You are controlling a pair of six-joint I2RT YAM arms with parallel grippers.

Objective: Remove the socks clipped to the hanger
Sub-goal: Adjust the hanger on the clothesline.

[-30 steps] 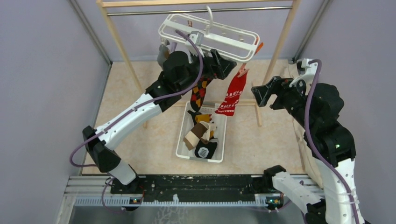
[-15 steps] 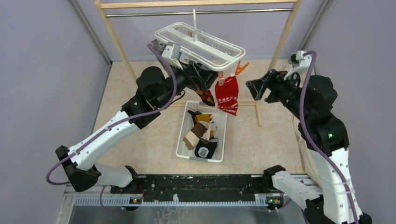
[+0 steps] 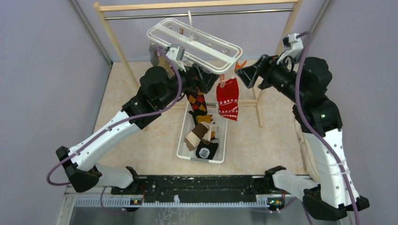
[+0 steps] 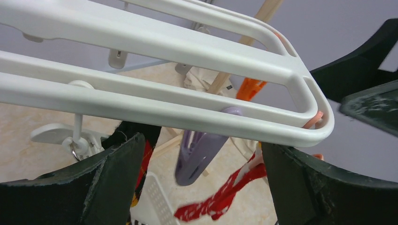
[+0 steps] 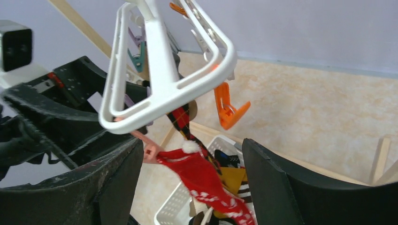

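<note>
Overhead, the white plastic rectangular hanger point(image 3: 195, 44) hangs from the wooden rack point(image 3: 123, 51), with a red patterned sock point(image 3: 228, 99) and a dark argyle sock point(image 3: 197, 99) clipped beneath it, above the white basket point(image 3: 199, 160). From the left wrist, the left gripper point(image 4: 199, 157) gapes empty under the frame, a purple clip point(image 4: 199, 150) between its fingers. From the right wrist, the right gripper point(image 5: 190, 149) stands wide apart, grasping nothing, at the hanger's corner by an orange clip point(image 5: 230, 110).

Wooden rack point(image 3: 141, 6) across the back of the desk point(image 3: 263, 140), pale uprights slanting down to feet on the speckled beige top. White slatted basket point(image 3: 199, 160) near the middle of the desk, just in front of the rack's low crossbar. Large beige cloth point(image 3: 304, 152) bunched at the right edge, partly hidden. Plain lilac-grey walls point(image 3: 47, 70) on three sides.
</note>
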